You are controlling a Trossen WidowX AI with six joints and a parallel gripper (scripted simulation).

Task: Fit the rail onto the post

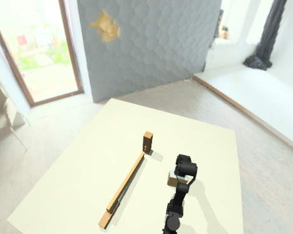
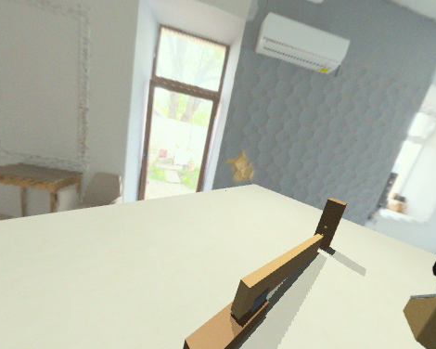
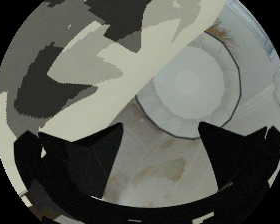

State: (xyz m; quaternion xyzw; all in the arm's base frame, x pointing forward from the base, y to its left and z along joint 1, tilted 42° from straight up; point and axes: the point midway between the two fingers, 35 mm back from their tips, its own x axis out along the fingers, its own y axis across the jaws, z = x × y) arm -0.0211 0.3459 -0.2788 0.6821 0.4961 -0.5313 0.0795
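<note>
The long wooden rail [image 1: 126, 182] [image 2: 285, 265] lies with one end in the bracket on the low footboard block [image 1: 104, 220] [image 2: 211, 331]. Its other end is low, close in front of the short dark-faced post [image 1: 147, 143] [image 2: 333, 220]. Small pegs [image 1: 145, 147] show on the post's face, above the rail end in the exterior view. The holes in the rail end are hidden. My gripper [image 3: 163, 126] is open with nothing between its fingers. In the top view the arm stands to the right of the rail, clear of it.
A wooden block with a pale top [image 1: 172, 178] [image 2: 427, 317] stands right of the rail, partly behind the arm in the top view. The pale table [image 1: 93, 149] [image 2: 125, 260] has its far edge beyond the post. The wrist view shows a table edge and floor beyond it.
</note>
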